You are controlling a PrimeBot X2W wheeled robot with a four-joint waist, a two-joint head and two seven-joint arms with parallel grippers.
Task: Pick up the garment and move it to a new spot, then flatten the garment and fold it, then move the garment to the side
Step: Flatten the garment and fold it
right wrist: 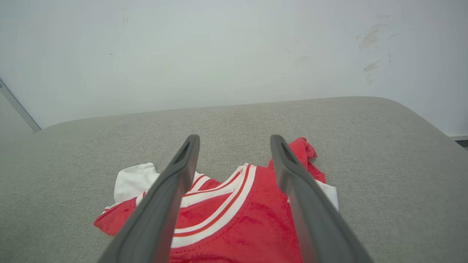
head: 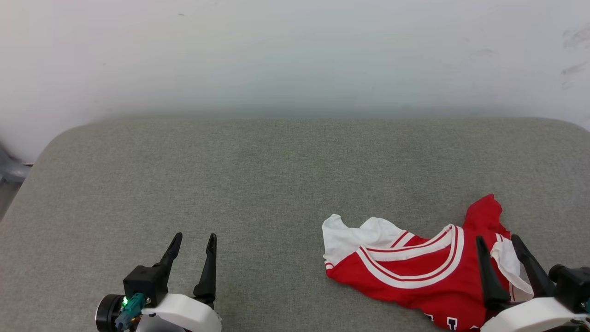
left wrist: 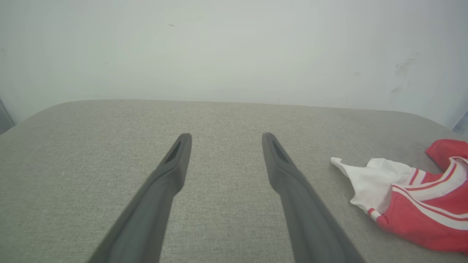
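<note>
- A pale wall [head: 295, 46] is rising behind the work area, showing a few dark scuff marks at its right side.
- A grey fabric-covered surface [head: 230, 184] with rounded far corners is running the full width of the head view.
- The garment [head: 415, 272], a red jersey with white sleeves and red-and-white striped trim, is lying crumpled on the near right part of the surface.
  - Its long axis is running left to right, with the striped neckline opening toward the wall and one white sleeve [left wrist: 369, 180] pointing to the robot's left.
  - A red peak of cloth is standing up at its far right end.
  - Its lower part is being cut off by the bottom edge of the head view, where bits of white-outlined lettering are showing but cannot be read.
- The right gripper [head: 497, 238] is hovering over the garment's right side with its fingers spread apart, pinching nothing; whether they are touching the cloth cannot be told.
- The left gripper [head: 194, 236] is sitting well to the left of the garment, fingers wide apart and empty.
</note>
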